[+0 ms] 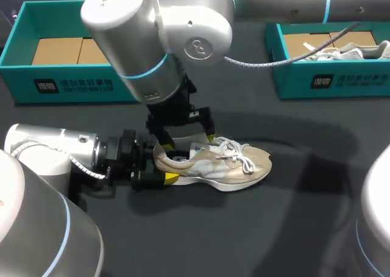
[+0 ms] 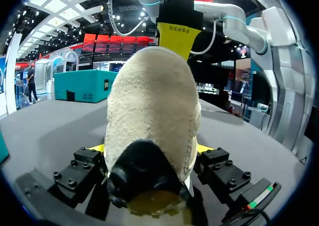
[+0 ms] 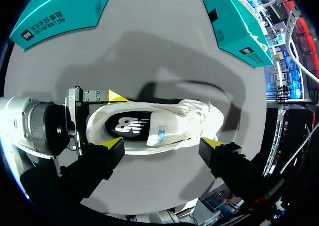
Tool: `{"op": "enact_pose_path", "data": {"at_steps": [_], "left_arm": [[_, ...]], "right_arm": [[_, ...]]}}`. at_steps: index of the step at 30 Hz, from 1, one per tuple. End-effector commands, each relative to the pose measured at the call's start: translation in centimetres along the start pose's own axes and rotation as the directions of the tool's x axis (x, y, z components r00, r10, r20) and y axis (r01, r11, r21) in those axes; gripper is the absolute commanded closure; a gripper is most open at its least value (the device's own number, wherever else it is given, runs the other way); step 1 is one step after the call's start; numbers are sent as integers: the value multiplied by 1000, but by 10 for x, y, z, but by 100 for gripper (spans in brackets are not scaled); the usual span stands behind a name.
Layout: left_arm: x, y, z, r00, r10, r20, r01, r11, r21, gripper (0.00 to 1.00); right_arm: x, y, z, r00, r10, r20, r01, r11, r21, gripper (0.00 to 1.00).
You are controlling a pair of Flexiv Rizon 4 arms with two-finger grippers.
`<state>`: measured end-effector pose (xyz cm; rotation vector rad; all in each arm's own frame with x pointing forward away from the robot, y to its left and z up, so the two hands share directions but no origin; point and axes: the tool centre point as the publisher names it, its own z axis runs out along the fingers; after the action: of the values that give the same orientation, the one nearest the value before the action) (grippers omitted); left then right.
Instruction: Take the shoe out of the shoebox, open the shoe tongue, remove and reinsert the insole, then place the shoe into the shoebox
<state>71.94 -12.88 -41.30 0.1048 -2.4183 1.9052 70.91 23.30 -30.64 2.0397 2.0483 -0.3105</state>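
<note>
A beige and white shoe [image 1: 222,164] lies on its sole in the middle of the dark table, toe to the right. My left gripper [image 1: 166,165] comes in low from the left and is shut on the heel [image 2: 149,111], with a finger on each side. The right arm reaches over from the upper right. Its gripper [image 1: 187,140] hangs open just above the shoe's mouth, holding nothing. From the right wrist, that gripper [image 3: 162,145] hangs over the shoe [image 3: 164,126]. The dark insole [image 3: 127,125] shows inside, under the white tongue [image 3: 160,134].
A teal shoebox [image 1: 73,85] with cardboard inside stands at the back left. Another teal shoebox [image 1: 341,82] at the back right holds a second shoe [image 1: 344,50]. A grey cable runs from the right arm over that box's front wall.
</note>
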Motion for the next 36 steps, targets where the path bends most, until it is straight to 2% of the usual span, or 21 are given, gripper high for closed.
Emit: {"op": "enact_pose_path", "data": {"at_steps": [1, 15, 20, 25, 36], "left_arm": [[4, 4, 0, 1000, -1, 3, 1, 1000, 0, 100], [4, 4, 0, 1000, -1, 3, 1, 1000, 0, 100], [4, 4, 0, 1000, -1, 3, 1, 1000, 0, 100], [4, 4, 0, 1000, -1, 3, 1, 1000, 0, 100], [4, 4, 0, 1000, -1, 3, 1, 1000, 0, 100]], "right_arm": [[5, -3, 5, 975, 206, 79, -205, 979, -13, 0], [-7, 6, 30, 958, 270, 96, -268, 963, -33, 0], [-7, 7, 39, 951, 291, 103, -289, 957, -37, 11], [-10, 6, 44, 945, 311, 106, -308, 950, -41, 16], [-17, 4, 58, 937, 335, 98, -332, 942, -46, 14]]}}
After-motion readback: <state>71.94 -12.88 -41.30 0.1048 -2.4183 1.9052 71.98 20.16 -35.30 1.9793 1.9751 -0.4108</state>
